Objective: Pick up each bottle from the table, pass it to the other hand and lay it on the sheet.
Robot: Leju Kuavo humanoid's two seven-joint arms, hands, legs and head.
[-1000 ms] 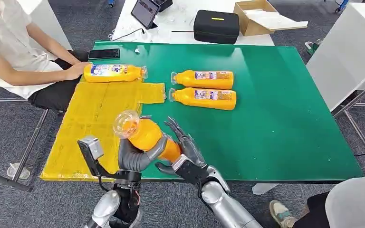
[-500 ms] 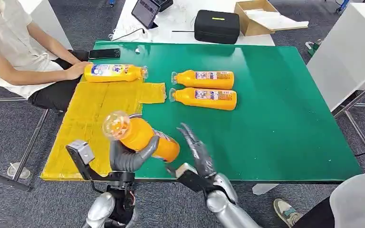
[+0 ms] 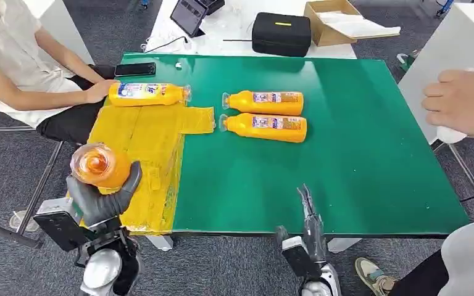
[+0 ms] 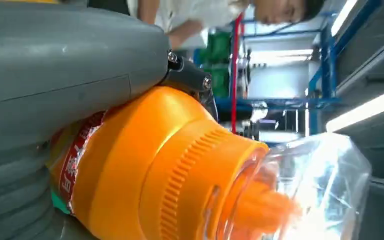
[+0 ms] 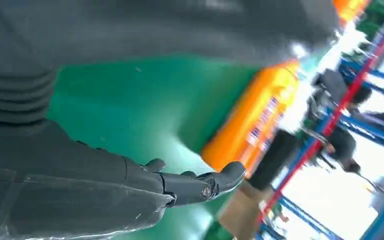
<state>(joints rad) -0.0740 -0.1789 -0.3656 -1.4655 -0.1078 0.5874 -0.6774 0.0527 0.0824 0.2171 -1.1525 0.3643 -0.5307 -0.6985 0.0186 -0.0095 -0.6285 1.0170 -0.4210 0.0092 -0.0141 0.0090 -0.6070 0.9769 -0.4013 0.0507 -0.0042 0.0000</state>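
The robot's left hand grips an orange bottle around its body, the clear cap end tipped up toward the head camera. The bottle hangs above the near left corner of the yellow sheet, clear of its surface. In the left wrist view the thick grey finger presses across the bottle's shoulder, just behind the ribbed collar and transparent cap.

The right hand holds nothing; its fingers are straight and apart at the near edge of the green table, well away from the bottle.

One bottle already lies across the far end of the sheet, a seated person's hand touching its base. Two more bottles lie side by side on the bare table.

Risks, as judged from this moment: the held bottle sits over the sheet's outer corner, so a release here could let it roll off the table edge. The smooth round body could also slip in the grip as the wrist turns to lay it flat. The sheet looks thin and could wrinkle or shift on contact.
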